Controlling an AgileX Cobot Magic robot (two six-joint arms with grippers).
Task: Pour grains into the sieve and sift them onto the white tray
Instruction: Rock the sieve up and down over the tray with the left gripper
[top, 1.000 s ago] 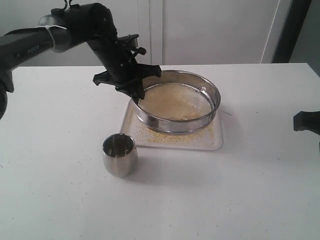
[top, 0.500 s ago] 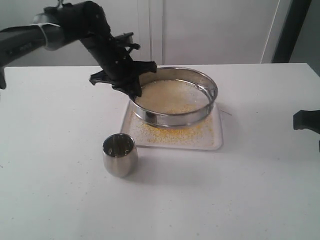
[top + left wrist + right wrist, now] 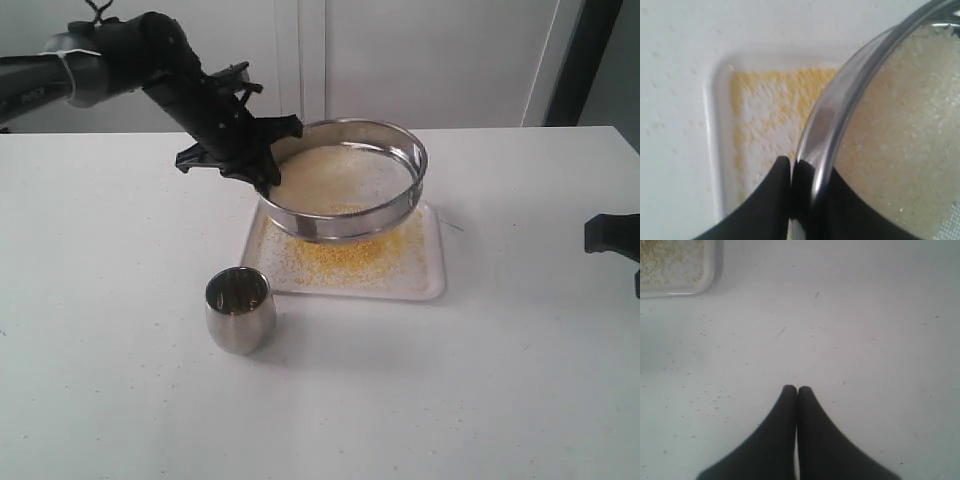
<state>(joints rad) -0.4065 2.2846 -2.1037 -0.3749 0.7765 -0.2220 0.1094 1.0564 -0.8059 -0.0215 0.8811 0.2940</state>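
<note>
Left gripper (image 3: 263, 172) pinching the sieve (image 3: 345, 228) above the white tray (image 3: 432, 288)

We've got the steel wall nipped between our jaws, pale grains (image 3: 340, 175) inside, yellow ones scattered on the tray below. That thin edge hold could slip under a shake, or fling grains past the low rim. Right gripper (image 3: 797, 389) sits pressed together, idle.
</note>
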